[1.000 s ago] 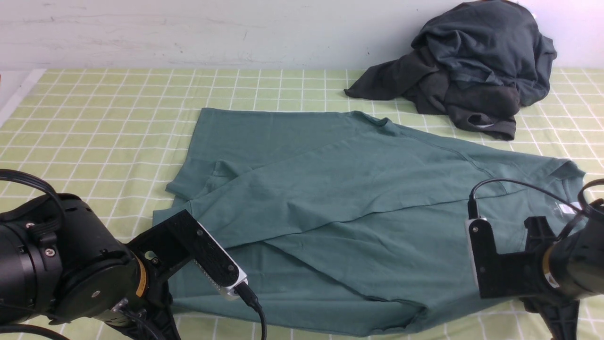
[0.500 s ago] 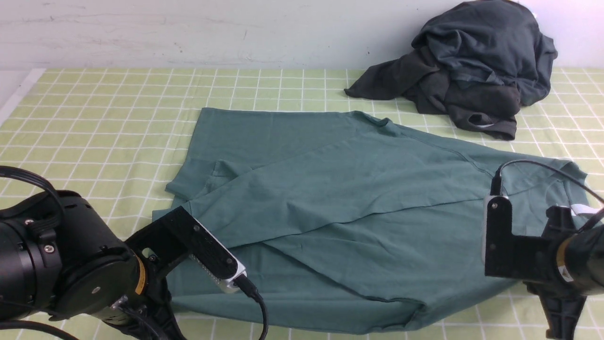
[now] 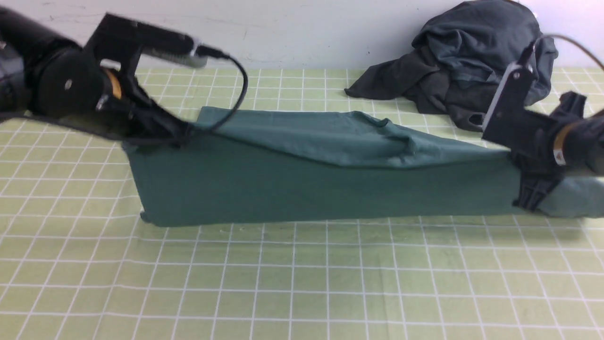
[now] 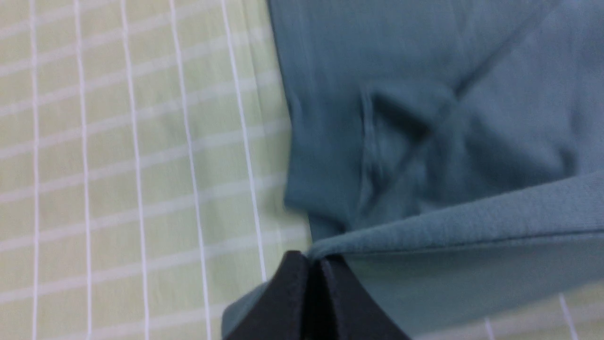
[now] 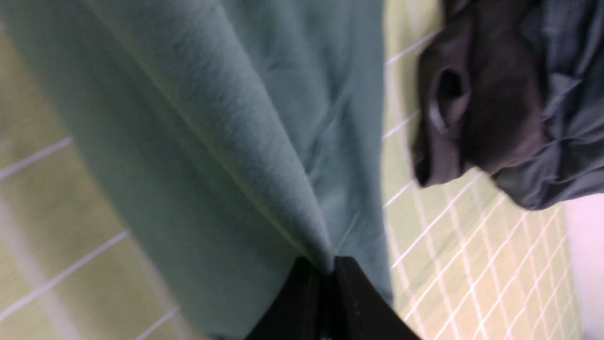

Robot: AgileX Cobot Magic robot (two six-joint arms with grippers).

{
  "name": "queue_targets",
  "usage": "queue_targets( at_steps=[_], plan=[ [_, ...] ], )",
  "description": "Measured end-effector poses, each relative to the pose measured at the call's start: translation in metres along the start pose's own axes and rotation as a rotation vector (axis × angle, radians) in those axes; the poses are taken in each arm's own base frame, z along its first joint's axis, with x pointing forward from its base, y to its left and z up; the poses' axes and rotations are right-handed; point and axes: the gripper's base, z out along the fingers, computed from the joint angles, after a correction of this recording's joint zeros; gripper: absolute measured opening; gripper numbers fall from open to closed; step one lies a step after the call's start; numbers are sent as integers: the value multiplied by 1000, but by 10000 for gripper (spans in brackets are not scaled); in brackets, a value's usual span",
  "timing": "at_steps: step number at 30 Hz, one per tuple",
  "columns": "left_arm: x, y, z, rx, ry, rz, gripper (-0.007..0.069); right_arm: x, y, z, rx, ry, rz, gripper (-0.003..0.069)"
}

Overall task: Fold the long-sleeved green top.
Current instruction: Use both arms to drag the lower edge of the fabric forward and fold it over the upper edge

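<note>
Your left gripper (image 4: 312, 267) clamped tight on edge of top (image 3: 302, 189); your right gripper (image 5: 331, 267) likewise pinching fabric. Held edge raised above checked cloth (image 3: 302, 283); dark clothes (image 3: 472, 71) behind.

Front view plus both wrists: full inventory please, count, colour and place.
green top: 1, teal green, mid-table, one edge lifted at both ends
dark clothes pile: 1 heap, charcoal, far right by the wall; number of garments unclear
tablecloth: 1, light green with white grid, covers the table
wall: 1, off-white, behind the table
left gripper: 1, black, shut on the top's left end
right gripper: 1, black, shut on the top's right end
</note>
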Motion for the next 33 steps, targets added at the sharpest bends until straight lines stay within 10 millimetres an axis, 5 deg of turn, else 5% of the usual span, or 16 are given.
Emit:
queue_targets(
  at_steps=[4, 6, 11, 15, 19, 23, 25, 29, 33],
  plan=[
    [-46, 6, 51, -14, -79, -27, 1, -10, -27, 44, 33, -10, 87, 6],
    [-66, 5, 96, -24, -86, -33, 11, -15, -39, 77, 46, -3, 169, 9],
    [-70, 8, 185, -67, -4, -45, 132, -13, -43, 129, 36, 67, 262, 74],
    [-67, 16, 231, -114, 59, -67, 310, -9, -46, 142, 39, 142, 365, 171],
    [-69, 23, 234, -140, 136, -108, 439, -21, -52, 130, 26, 168, 567, 207],
    [-78, 20, 216, -66, 175, -77, 428, -44, -41, 121, -76, 114, 580, 109],
    [-80, 12, 205, 48, 222, -23, 368, -65, -17, 127, -217, 44, 546, 19],
    [-73, -5, 205, 224, 285, 57, 227, -84, 25, 160, -378, -88, 479, -11],
    [-68, -13, 209, 298, 300, 58, 97, -101, 24, 194, -316, -260, 507, -13]
  ],
)
